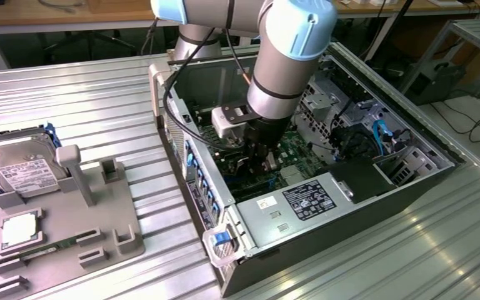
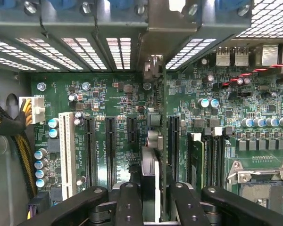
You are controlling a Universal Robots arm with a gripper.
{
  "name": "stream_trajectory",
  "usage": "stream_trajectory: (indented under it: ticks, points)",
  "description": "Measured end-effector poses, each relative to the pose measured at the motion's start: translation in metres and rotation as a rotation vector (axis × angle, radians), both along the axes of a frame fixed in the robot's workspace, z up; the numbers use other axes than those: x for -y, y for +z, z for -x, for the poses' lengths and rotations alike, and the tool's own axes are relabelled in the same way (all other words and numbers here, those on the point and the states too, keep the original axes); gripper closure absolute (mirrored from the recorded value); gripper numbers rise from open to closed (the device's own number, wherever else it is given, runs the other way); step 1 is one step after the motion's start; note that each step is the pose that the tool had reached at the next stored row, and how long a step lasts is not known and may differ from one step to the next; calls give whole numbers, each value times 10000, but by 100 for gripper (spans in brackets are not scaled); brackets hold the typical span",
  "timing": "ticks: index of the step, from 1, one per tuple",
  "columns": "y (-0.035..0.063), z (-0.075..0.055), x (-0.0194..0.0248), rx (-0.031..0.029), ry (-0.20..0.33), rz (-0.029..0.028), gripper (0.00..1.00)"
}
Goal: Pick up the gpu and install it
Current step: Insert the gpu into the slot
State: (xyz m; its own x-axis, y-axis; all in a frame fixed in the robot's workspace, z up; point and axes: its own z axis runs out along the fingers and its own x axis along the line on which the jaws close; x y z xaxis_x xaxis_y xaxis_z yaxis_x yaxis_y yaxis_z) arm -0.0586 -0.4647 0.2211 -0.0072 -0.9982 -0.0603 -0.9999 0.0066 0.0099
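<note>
One gpu [image 2: 151, 183], edge-on, clamped in your gripper [image 2: 151, 200] over the motherboard [image 2: 108, 94]; misaligned with its slot [image 2: 173, 141], it jams or bends.

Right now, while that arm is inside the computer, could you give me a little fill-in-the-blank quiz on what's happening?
1. The arm reaches down into the computer's open ___.
2. The hand grips the gpu edge-on over the green ___.
3. On the gray tray, at the exterior view's left, rests a hard ___ with a white label.

Missing words: case; motherboard; drive.
</note>
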Motion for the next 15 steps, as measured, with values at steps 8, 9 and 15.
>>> stream_trajectory:
  ticks: [8,9,15]
  points:
    - [44,1,-2,31,0,-7,65]
    - [78,0,-2,40,0,-12,58]
    - [354,1,-4,109,0,-6,58]
